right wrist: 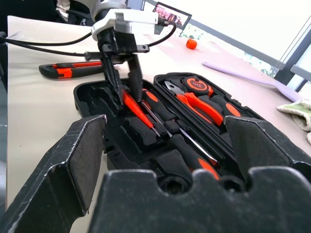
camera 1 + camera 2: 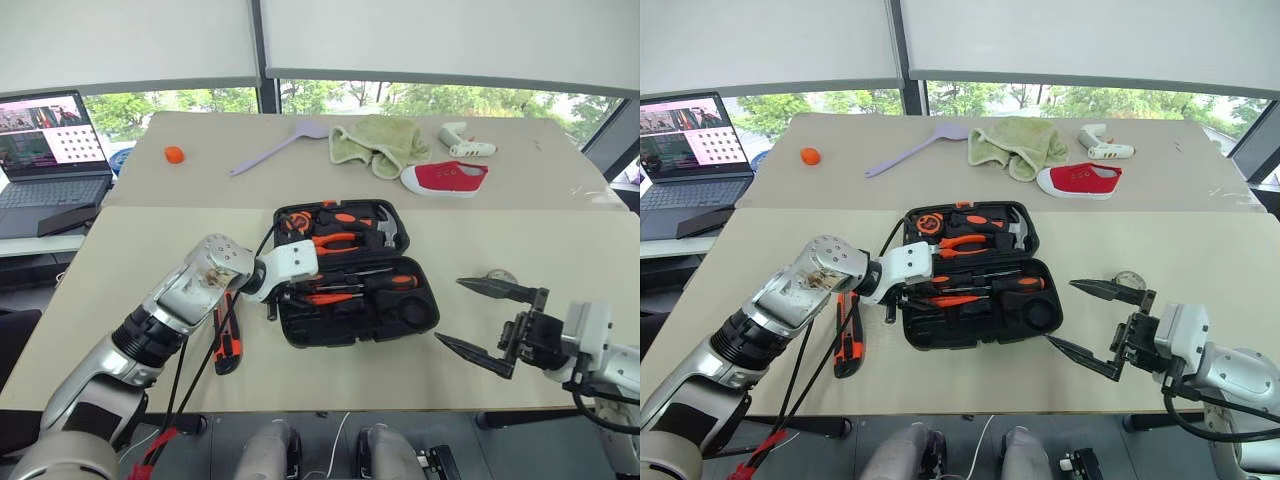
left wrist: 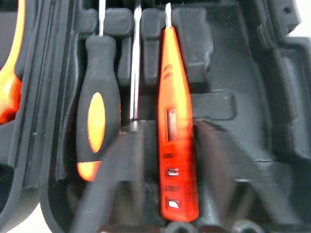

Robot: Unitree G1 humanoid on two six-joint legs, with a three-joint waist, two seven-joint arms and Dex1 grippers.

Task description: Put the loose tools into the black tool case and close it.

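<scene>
Utility knife [image 2: 847, 337] lies left of the open tool case [image 2: 980, 275].

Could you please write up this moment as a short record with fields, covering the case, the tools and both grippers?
Case: black tool case open on the table.
In case: slim orange screwdriver, black-orange screwdrivers.
Outside case: utility knife, on the table beside the case.
Left gripper: fingers open, straddling the slim orange screwdriver in its recess.
Right gripper: fingers wide open, holding nothing, off to the side of the case.
</scene>
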